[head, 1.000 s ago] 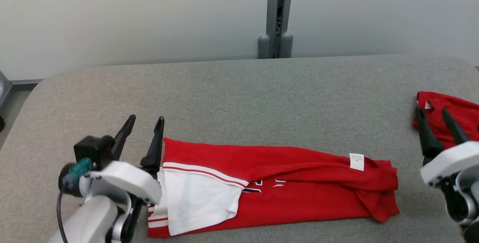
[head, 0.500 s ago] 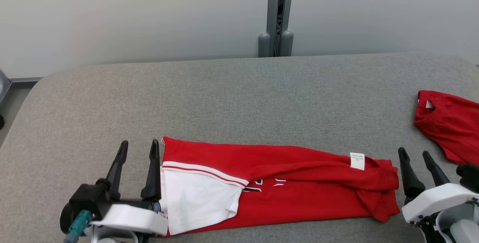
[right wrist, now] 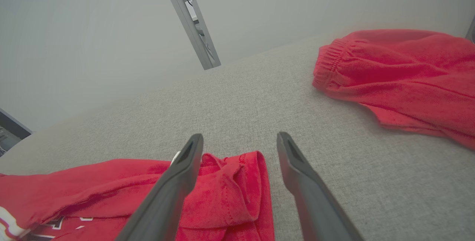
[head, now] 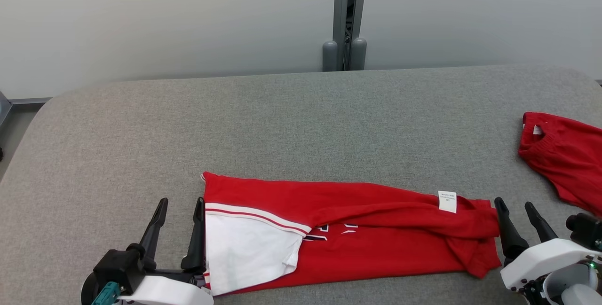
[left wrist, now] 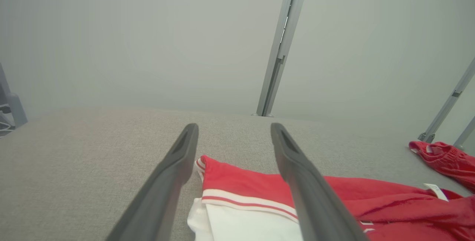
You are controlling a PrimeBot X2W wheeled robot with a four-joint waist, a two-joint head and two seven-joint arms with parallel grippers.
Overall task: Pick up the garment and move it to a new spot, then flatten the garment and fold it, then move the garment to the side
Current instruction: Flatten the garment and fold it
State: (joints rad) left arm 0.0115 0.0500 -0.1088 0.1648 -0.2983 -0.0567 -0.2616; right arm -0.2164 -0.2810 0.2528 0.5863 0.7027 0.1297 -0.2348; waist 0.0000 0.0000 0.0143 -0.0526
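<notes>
Left claw (head: 182,200) agape by long folded red-white garment (head: 385,248)

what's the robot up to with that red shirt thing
A two-armed robot is working on a red and white garment that lies folded into a long strip on a grey padded table. The left gripper sits open at the strip's left end and the right gripper sits open at its right end. Neither has cloth pinched. A second red garment lies off at the table's right edge.
</notes>
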